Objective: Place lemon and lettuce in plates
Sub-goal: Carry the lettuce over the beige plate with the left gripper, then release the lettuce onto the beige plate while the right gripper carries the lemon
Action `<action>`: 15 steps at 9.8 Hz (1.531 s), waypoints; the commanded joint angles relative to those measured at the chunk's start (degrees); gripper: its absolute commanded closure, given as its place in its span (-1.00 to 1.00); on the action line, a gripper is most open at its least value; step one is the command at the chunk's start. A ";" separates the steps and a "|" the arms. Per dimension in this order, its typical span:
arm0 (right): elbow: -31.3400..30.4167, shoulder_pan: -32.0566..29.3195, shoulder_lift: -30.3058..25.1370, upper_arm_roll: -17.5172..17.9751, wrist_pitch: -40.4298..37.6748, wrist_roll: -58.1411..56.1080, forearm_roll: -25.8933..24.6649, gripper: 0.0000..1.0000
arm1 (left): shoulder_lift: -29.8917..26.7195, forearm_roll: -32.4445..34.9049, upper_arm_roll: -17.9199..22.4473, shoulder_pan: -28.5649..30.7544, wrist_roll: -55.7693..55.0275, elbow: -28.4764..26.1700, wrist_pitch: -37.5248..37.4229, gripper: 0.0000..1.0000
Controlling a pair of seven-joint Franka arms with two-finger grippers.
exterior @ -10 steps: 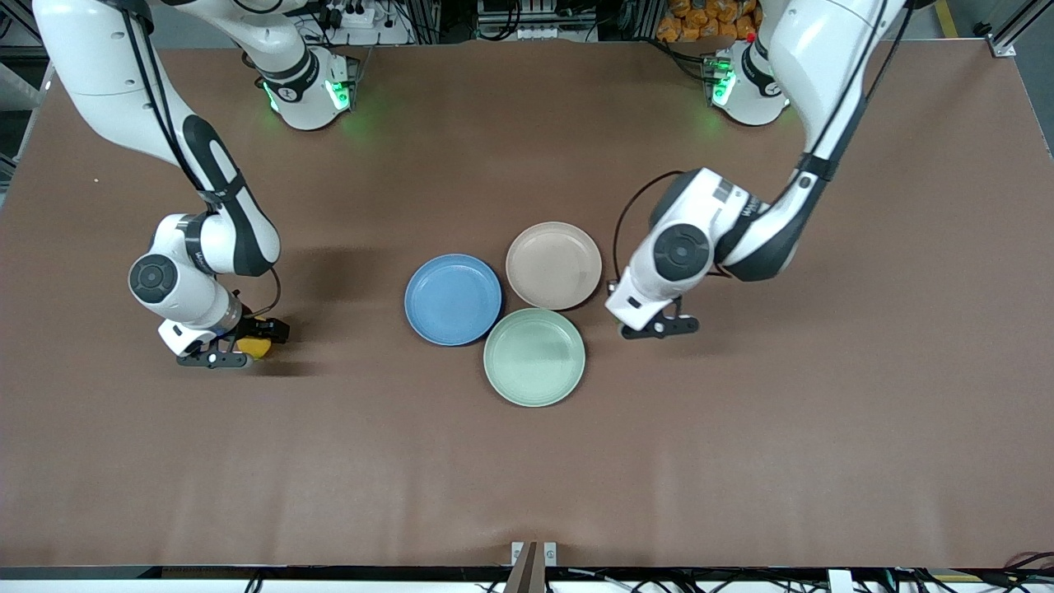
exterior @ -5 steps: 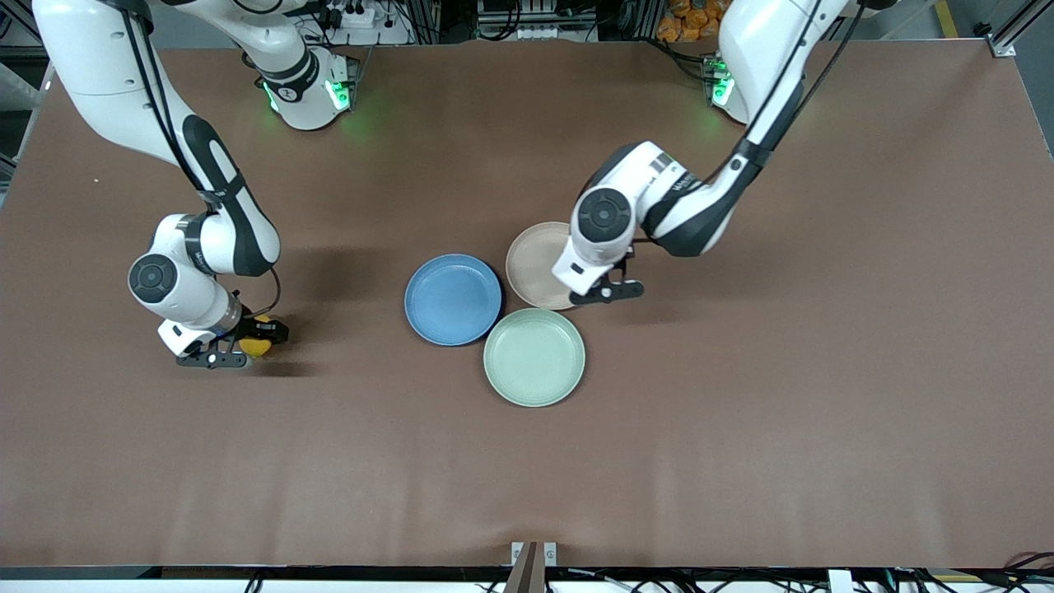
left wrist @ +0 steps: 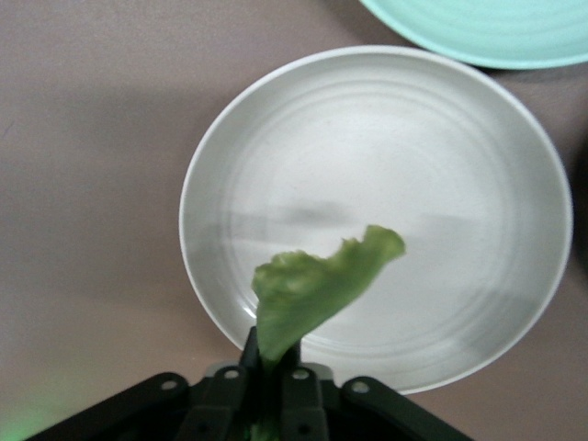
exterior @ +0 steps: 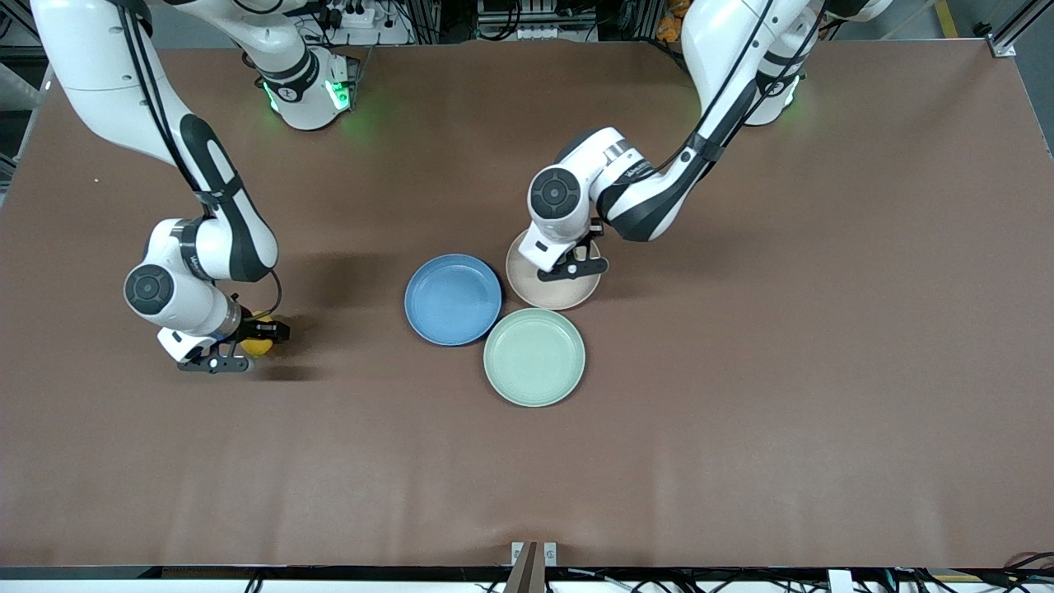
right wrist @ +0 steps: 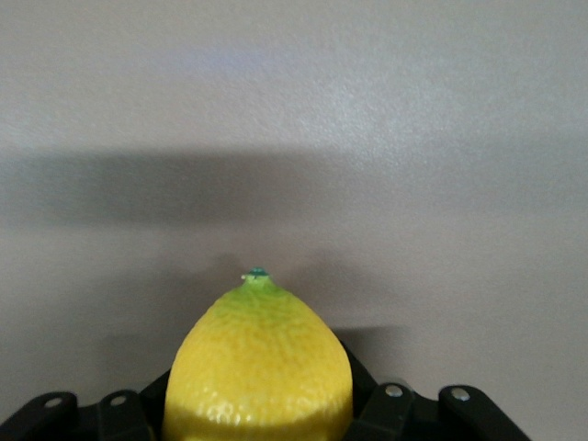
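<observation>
My left gripper [exterior: 575, 265] is shut on the lettuce [left wrist: 317, 287], a wrinkly green leaf, and holds it over the beige-pink plate [exterior: 545, 290]. In the left wrist view the leaf hangs from the gripper [left wrist: 273, 356] above that plate [left wrist: 441, 184]. The front view does not show the leaf. My right gripper [exterior: 245, 347] is shut on the yellow lemon [exterior: 258, 345], low at the table toward the right arm's end. The lemon [right wrist: 260, 363] fills the right wrist view between the fingers. The blue plate [exterior: 453, 298] sits empty beside the beige-pink one.
A mint-green plate [exterior: 534, 357] lies nearer the front camera, touching both other plates; its rim also shows in the left wrist view [left wrist: 496, 28]. Brown table all round.
My left arm has carried the lettuce from beside the mint-green plate to over the beige-pink plate. The right gripper has barely shifted with the lemon.
</observation>
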 commanded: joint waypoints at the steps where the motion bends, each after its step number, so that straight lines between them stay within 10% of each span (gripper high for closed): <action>1: 1.47 -0.33 -0.85 1.71 -2.78 -0.49 0.84 0.50 | 1.54 -0.39 0.57 -0.35 -1.13 3.31 -0.71 -1.00; 15: 8.06 14.50 -3.14 7.51 -12.90 25.94 6.02 0.51 | -5.49 13.59 8.04 7.62 0.36 7.09 -1.50 -1.00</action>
